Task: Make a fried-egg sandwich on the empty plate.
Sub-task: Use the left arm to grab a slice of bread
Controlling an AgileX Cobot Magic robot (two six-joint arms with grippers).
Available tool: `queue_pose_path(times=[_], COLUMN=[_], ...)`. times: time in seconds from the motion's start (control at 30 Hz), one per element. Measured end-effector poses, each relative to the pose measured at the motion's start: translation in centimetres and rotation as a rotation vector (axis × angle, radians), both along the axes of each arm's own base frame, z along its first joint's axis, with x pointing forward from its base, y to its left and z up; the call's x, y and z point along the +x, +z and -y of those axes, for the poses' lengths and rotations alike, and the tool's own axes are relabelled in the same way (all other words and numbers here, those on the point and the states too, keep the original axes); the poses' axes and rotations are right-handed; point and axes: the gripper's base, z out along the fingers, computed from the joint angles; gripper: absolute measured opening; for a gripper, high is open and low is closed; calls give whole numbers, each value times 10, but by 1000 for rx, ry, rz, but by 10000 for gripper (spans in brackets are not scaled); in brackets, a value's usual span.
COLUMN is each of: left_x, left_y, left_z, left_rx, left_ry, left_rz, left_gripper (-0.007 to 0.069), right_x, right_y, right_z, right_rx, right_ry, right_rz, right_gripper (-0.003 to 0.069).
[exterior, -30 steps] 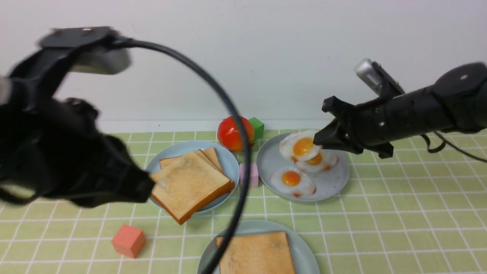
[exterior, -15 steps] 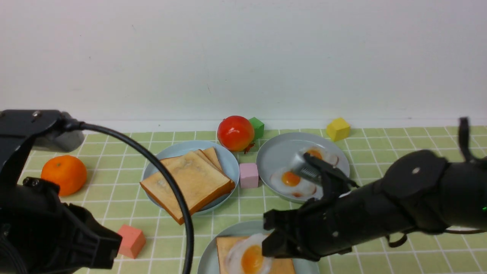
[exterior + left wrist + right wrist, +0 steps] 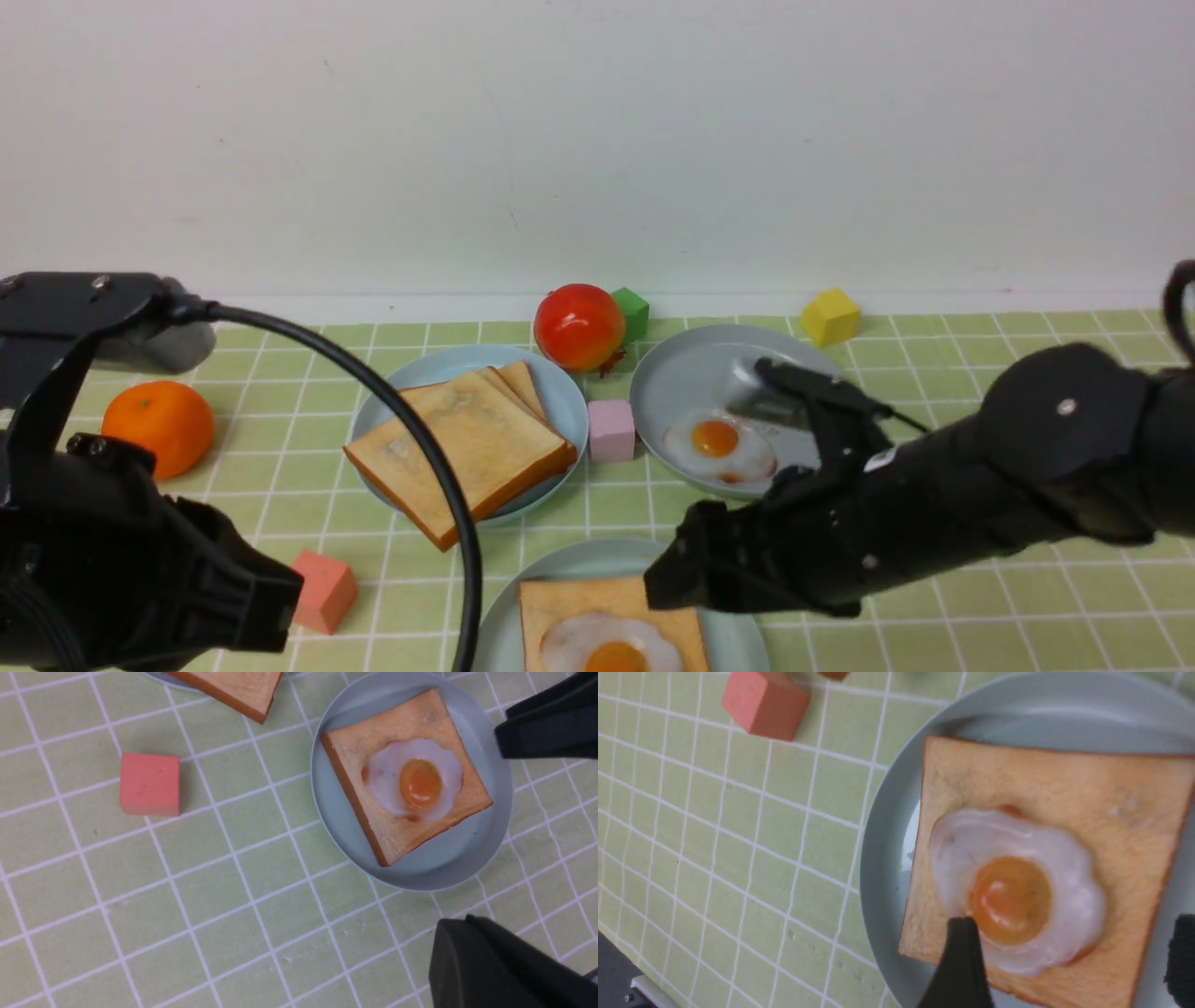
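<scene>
The pale aqua plate (image 3: 560, 560) sits at the front centre. One toast slice (image 3: 560, 602) lies on it, with a fried egg (image 3: 597, 651) flat on top. They also show in the left wrist view: plate (image 3: 444, 868), toast (image 3: 355, 751), egg (image 3: 416, 784). In the right wrist view I see the plate (image 3: 887, 858), toast (image 3: 1064, 779) and egg (image 3: 1017, 891). My right gripper (image 3: 667, 583) (image 3: 1071, 947) hovers just above the egg, open and empty. My left gripper (image 3: 280, 597) (image 3: 448, 933) is shut and empty, left of the plate.
A light blue plate (image 3: 560, 397) holds stacked toast slices (image 3: 462, 448). A grey plate (image 3: 691, 373) holds an egg (image 3: 719, 443); my right arm hides part of it. Around are a tomato (image 3: 579, 327), an orange (image 3: 154, 429) and green (image 3: 630, 313), pink (image 3: 611, 429), yellow (image 3: 829, 317) and red (image 3: 322, 588) cubes.
My right gripper carried an egg from the grey plate to the toast on the front plate and let it go. My left arm dropped back to the lower left.
</scene>
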Motion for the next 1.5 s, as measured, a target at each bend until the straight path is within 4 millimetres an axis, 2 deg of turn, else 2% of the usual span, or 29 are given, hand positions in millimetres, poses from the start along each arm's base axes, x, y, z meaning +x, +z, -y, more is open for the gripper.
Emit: queue_pose_path(times=[0.03,0.07,0.1,0.13,0.2,0.23,0.27,0.3,0.33,0.37,0.4,0.43,0.47,0.53,0.6,0.63,0.67,0.73,0.77,0.83,0.9,0.93,0.97,1.0,1.07,1.17,1.27,1.37,1.5], left_x=[1,1,6,9,16,27,32,42,49,51,62,64,72,92,100,109,122,131,143,155,164,165,172,172,182,191,198,204,211], left_y=[1,1,1,1,-1,-5,-8,-15,-21,-22,-34,-35,-41,-52,-53,-55,-60,-64,-73,-85,-95,-97,-107,-109,-122,-136,-146,-157,-171], left_z=[0,0,2,3,5,9,12,16,19,19,24,25,26,21,15,9,-2,-13,-26,-42,-53,-53,-57,-57,-58,-59,-59,-57,-54], left_rx=[-7,-7,-20,-27,-40,-49,-47,-48,-39,-35,-18,-16,-9,-23,-37,-60,-117,-159,-235,-289,-314,-319,-325,-324,-350,-386,-413,-452,-504], left_ry=[4,4,14,25,52,83,97,115,122,122,131,133,148,204,236,269,322,369,427,477,514,517,546,546,596,654,681,691,694], left_rz=[19,19,39,47,56,58,51,46,37,31,5,0,-30,-94,-110,-137,-190,-230,-287,-322,-334,-335,-345,-349,-361,-367,-365,-375,-387], left_gripper=[8,8,11,13,15,17,18,18,18,18,18,18,18,18,18,18,20,21,29,51,90,95,158,167,295,436,537,575,566], right_x=[0,1,0,-1,-4,-9,-12,-21,-28,-28,-46,-46,-60,-84,-94,-101,-114,-120,-130,-137,-144,-144,-148,-148,-150,-149,-148,-148,-148], right_y=[17,18,42,56,72,92,98,113,122,122,138,138,146,150,149,145,139,132,123,117,115,115,117,117,120,122,123,124,125], right_z=[9,9,22,29,39,51,55,64,69,69,76,76,78,80,80,81,84,85,89,91,93,93,93,93,92,90,90,89,88], right_rx=[-14,-11,-43,-71,-114,-173,-195,-225,-229,-228,-220,-220,-202,-171,-161,-157,-152,-155,-151,-153,-144,-143,-131,-129,-101,-85,-73,-53,-33], right_ry=[14,10,26,30,29,4,-9,-40,-65,-69,-85,-83,-76,-37,-18,-1,22,36,48,67,96,100,130,132,152,148,144,138,133], right_rz=[41,35,79,96,120,148,160,202,226,221,282,281,324,374,386,389,394,386,383,388,406,408,438,442,474,493,504,507,504], right_gripper=[585,585,584,579,568,552,544,526,511,507,475,472,445,395,371,349,289,247,148,49,-5,-6,-11,-11,-10,-10,-10,-8,-6])
